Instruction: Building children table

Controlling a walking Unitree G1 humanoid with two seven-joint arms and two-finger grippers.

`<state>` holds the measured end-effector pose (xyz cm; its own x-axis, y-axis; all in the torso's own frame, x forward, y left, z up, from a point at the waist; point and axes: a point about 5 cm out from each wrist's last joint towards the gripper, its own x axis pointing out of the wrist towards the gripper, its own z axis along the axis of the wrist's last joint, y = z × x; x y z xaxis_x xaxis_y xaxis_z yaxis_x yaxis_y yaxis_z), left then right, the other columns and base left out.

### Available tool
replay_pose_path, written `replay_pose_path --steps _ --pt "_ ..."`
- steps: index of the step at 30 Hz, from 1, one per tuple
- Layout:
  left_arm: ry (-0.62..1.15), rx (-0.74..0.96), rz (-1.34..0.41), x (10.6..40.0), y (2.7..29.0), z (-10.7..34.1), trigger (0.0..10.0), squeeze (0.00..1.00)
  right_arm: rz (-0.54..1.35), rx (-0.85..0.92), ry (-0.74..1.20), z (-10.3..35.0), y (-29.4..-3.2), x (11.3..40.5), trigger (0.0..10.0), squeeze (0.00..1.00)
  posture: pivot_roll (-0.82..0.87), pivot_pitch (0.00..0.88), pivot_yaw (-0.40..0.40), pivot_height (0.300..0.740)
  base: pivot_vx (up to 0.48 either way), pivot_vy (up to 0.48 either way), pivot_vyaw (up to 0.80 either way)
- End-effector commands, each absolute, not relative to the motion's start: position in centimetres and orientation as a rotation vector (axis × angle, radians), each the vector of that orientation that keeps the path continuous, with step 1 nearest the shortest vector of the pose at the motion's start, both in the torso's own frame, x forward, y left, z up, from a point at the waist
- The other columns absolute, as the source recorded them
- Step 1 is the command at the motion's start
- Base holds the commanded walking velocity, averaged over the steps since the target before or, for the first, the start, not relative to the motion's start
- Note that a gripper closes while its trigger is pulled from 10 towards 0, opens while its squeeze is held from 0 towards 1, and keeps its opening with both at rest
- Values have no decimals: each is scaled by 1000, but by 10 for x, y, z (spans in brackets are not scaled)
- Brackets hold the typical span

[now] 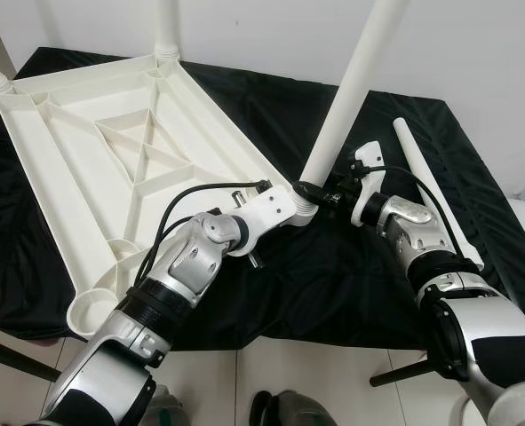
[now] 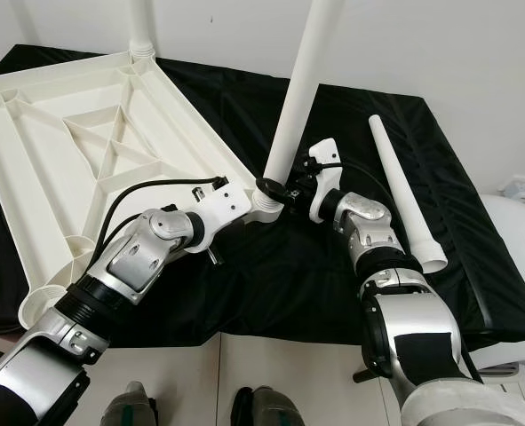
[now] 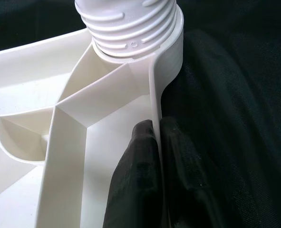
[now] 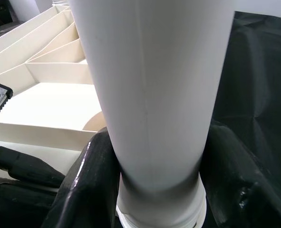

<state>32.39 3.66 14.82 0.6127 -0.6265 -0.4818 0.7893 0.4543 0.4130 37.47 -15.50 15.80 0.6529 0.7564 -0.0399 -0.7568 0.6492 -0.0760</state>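
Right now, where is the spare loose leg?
The loose leg lies on the black cloth at the robot's right, just beyond the right gripper.

The upturned tabletop is lying on the left part of the cloth-draped surface. A leg is standing in its near right corner socket, with the left end effector to the socket's left and the right end effector to its right. A loose leg is lying further right.

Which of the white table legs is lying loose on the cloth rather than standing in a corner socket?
The leg lying flat on the black cloth, to the right of the right hand. The other legs stand upright in the tabletop.
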Motion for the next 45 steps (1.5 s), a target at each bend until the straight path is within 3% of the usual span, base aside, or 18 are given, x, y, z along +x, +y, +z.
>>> replay_pose_path --steps 1,27,45 --pt "291 666 -918 321 31 145 10000 0 858 -86 22 154 -157 374 10000 0 81 27 -107 740 0 0 0" --pt "287 658 -930 318 26 143 10000 0 675 43 -75 138 -125 362 10000 0 70 22 -124 740 0 0 0" --pt "293 656 -941 314 24 141 10000 0 235 90 -72 145 -92 356 10000 0 79 15 -123 740 0 0 0"
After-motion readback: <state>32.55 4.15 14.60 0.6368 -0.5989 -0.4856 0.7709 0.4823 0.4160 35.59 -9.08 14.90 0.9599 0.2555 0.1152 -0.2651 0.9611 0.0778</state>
